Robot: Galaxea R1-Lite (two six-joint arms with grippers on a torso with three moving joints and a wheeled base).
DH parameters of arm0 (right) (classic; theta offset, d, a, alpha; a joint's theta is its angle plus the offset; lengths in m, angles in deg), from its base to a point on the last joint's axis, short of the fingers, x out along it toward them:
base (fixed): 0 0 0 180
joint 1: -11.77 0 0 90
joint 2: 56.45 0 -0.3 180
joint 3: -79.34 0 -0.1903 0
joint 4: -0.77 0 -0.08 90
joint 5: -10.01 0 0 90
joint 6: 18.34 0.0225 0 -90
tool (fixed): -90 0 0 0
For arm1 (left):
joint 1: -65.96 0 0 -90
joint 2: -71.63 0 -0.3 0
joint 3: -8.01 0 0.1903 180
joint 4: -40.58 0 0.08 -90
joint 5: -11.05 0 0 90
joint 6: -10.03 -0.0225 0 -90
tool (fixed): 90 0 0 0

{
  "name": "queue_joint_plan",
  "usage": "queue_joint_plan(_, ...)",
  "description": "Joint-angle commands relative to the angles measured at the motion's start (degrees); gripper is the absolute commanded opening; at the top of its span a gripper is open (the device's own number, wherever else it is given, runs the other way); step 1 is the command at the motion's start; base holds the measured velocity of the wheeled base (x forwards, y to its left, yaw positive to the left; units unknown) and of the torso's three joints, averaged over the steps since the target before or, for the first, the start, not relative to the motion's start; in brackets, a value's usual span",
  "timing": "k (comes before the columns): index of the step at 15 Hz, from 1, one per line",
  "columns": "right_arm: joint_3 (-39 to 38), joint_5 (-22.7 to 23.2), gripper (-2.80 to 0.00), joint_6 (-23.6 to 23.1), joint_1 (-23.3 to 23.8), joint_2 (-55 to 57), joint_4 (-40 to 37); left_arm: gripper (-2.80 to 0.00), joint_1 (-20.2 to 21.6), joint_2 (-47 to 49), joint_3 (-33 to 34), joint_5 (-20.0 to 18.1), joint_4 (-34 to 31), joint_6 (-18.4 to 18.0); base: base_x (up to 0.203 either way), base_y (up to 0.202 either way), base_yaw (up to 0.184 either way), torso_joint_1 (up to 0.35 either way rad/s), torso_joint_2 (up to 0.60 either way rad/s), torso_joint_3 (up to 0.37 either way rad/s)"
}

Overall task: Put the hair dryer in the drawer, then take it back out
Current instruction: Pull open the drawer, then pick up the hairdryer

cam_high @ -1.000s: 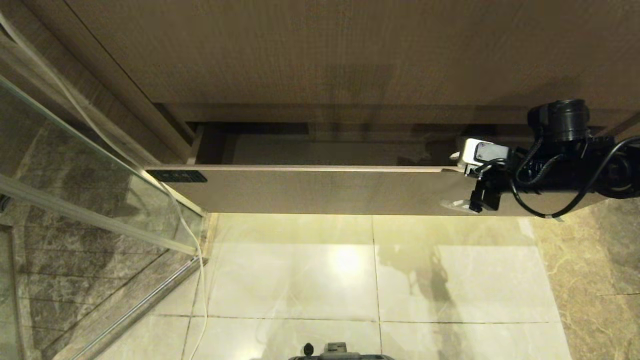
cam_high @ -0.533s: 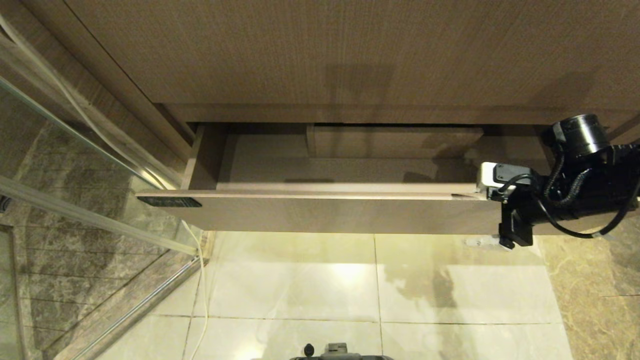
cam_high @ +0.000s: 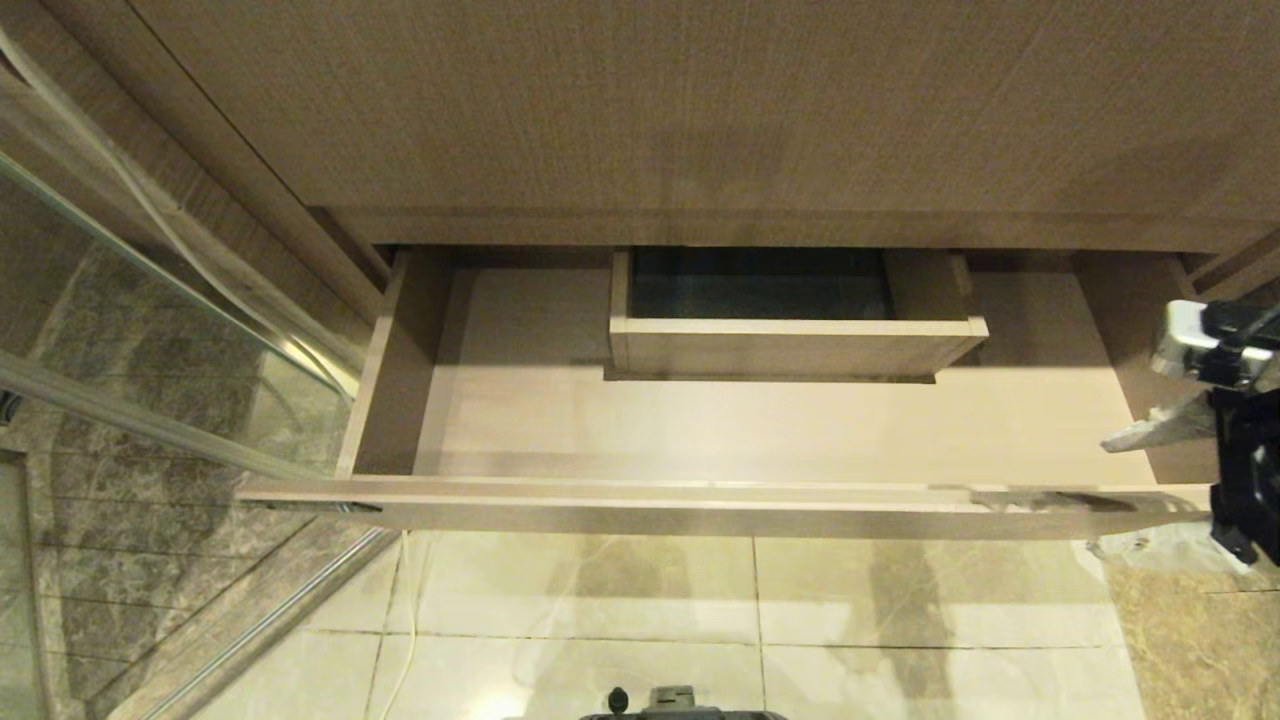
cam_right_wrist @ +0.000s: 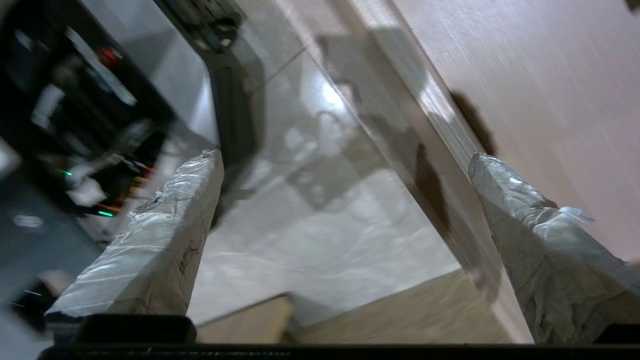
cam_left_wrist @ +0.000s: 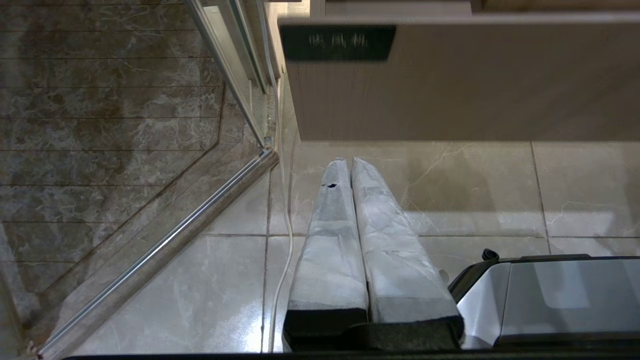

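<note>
While the left gripper (cam_left_wrist: pixel 350 162) hangs parked low over the pale floor tiles (cam_high: pixel 600 600), its two wrapped fingers pressed together with nothing between them, the right gripper (cam_high: pixel 1140 490) works at the right end of the drawer (cam_high: pixel 700 505). Its wrapped fingers (cam_right_wrist: pixel 165 230) stand wide apart, clenching nothing; one lies inside the drawer near its right wall, the other outside the flat front, so they straddle the front panel's top edge without a visible squeeze on it. A dark label (cam_left_wrist: pixel 337 42) sits on the front face at the drawer's left end. Drawer is pulled far out, light wood floor bare around a central boxed cutout (cam_high: pixel 790 340) at the back. Hair dryer: not seen in any view, location cannot be told. Beyond the drawer rises a plain wood panel (cam_high: pixel 700 100); a glass shower screen (cam_high: pixel 150 330) stands to the left.
</note>
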Motion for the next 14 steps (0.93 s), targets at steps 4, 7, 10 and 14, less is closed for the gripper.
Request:
queue_joint_plan(4,-1.5,0.6,0.00,13.9,2.3,-13.5,-5.5,-2.80,0.0,0.1,0.0,0.0,0.0,0.0,0.000,0.000,0.000,0.000,0.00,0.000)
queue_joint_plan(7,-2.1,-2.7,0.00,14.3,3.0,-15.3,-5.3,-2.80,0.0,0.1,0.0,0.0,0.0,0.0,0.000,0.000,0.000,0.000,0.00,0.000)
queue_joint_plan(10,-2.4,-2.8,0.00,16.3,5.5,-17.2,-5.3,-2.80,0.0,0.1,0.0,0.0,0.0,0.0,0.000,0.000,0.000,0.000,0.00,0.000)
queue_joint_plan(14,-3.8,-3.2,-2.80,20.5,8.3,-20.1,-5.3,-2.80,0.0,0.1,0.0,0.0,0.0,0.0,0.000,0.000,0.000,0.000,0.00,0.000)
